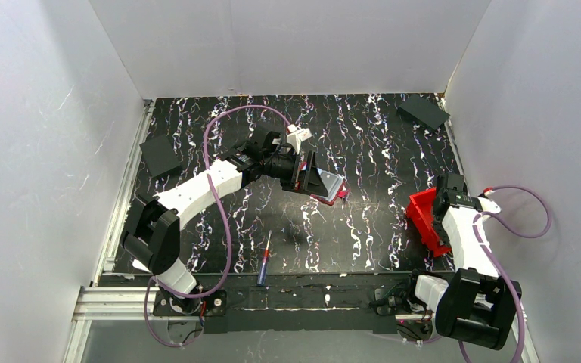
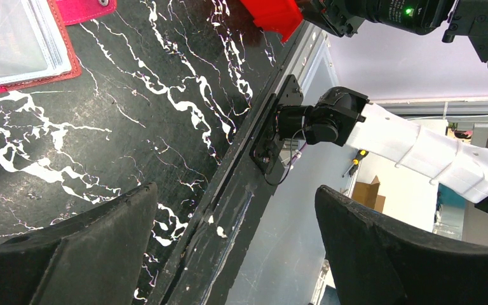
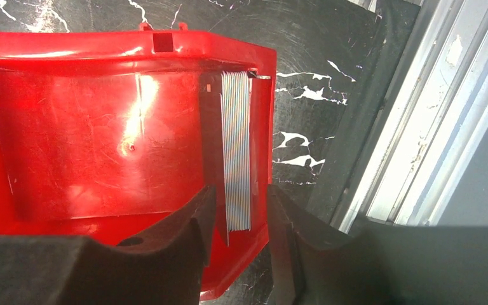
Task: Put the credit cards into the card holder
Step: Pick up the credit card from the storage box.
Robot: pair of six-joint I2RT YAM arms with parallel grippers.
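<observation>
While the credit cards (image 3: pixel 236 152) stand on edge, a thin striped stack against a wall of the glossy red bin (image 3: pixel 121 51), the right gripper (image 3: pixel 240 198) straddles stack and wall, pinching or not I cannot tell, and the card holder (image 1: pixel 327 184) lies open on the marbled table (image 1: pixel 378 151) near the wide-spread left gripper (image 2: pixel 235 190).

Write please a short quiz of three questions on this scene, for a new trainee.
1. True or false: the left gripper is open and holds nothing.
2. Fill in: the small red folding card holder lies ___ (open or shut).
3. Where does the stack of thin grey cards stand? A) on edge in the red open plastic bin; B) inside the card holder; C) between the left gripper's fingers.
Key: 1 true; 2 open; 3 A.
</observation>
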